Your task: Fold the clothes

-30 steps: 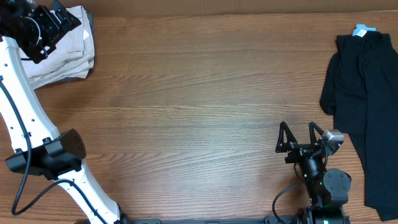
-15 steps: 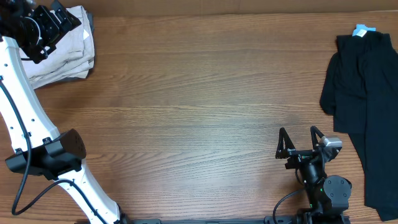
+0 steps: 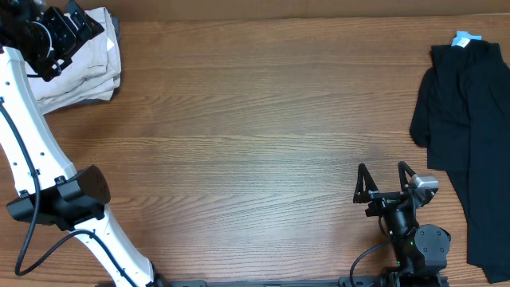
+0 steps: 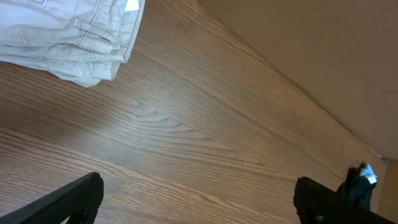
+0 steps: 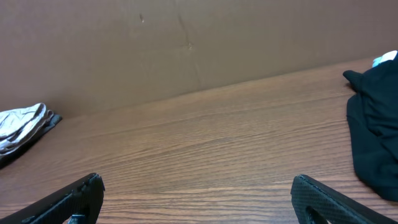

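Right tool (image 3: 381,166), spread and empty, is seen nearer the long black cloth garment (image 3: 470,135), laid near-to-far on its right.

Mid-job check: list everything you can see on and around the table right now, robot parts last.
beige shorts: one, pale beige, folded, far left corner of the table
grey garment: one, grey, only an edge showing under the beige shorts
black garment: one, black, lying unfolded along the table's right edge
tag: one, light blue, at the black garment's far end
table: one, brown wood grain
wall: one, plain brown, behind the table's far edge
left arm: one, white with black joints, reaching to the far left corner
left pincer: one, black, open, empty, by the beige shorts
right pincer: one, black, open, empty, near edge, left of the black garment
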Robot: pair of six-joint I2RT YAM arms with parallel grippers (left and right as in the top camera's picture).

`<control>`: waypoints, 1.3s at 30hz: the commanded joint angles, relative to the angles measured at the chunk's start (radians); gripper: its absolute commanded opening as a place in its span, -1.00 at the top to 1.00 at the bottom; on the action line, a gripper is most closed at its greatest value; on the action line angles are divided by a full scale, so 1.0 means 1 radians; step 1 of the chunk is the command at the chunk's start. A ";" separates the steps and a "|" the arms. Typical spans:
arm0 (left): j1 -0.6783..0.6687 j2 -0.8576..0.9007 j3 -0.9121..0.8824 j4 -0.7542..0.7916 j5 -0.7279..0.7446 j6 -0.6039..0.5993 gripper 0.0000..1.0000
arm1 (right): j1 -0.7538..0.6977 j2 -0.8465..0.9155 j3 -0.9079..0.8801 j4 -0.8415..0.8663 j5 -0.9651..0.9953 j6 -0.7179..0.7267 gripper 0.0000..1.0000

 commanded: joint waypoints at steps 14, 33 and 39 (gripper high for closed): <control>-0.006 0.005 -0.003 -0.002 0.008 -0.009 -1.00 | -0.008 -0.012 -0.001 0.004 0.001 -0.007 -1.00; -0.060 -0.340 -0.384 0.071 -0.175 0.089 -1.00 | -0.008 -0.012 -0.001 0.004 0.001 -0.007 -1.00; -0.189 -0.654 -0.890 0.480 -0.175 0.214 -1.00 | -0.008 -0.012 -0.001 0.004 0.001 -0.007 -1.00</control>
